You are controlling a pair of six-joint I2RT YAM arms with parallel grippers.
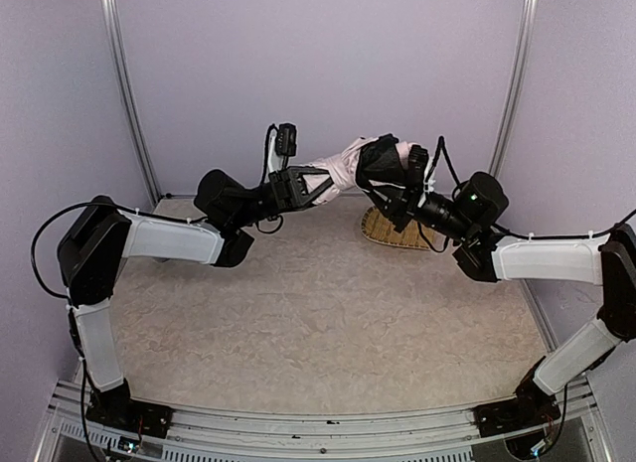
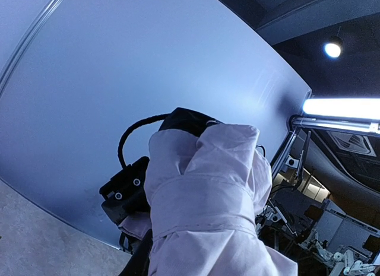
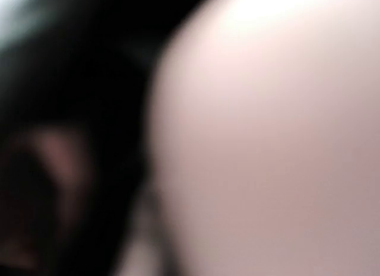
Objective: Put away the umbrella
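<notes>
1. Beige speckled tabletop (image 1: 318,323) runs from the two arm bases at the near edge back towards pale lilac walls (image 1: 318,65).
2. Both arms reach inward and meet above the far middle of the table, where the umbrella (image 1: 340,169) is up in the air between them, lying roughly level.
3. At its left end the left gripper (image 1: 301,184) is clamped on the folded pale pink canopy. Bunched pink fabric fills the lower left wrist view.
4. At its right end the right gripper (image 1: 390,174) sits against the black lining. I cannot tell whether its jaws are parted or closed, because its wrist view is only a pink and black blur.
5. Farther back, a woven bamboo tray (image 1: 376,229) lies on the table under the right wrist, partly hidden.
</notes>
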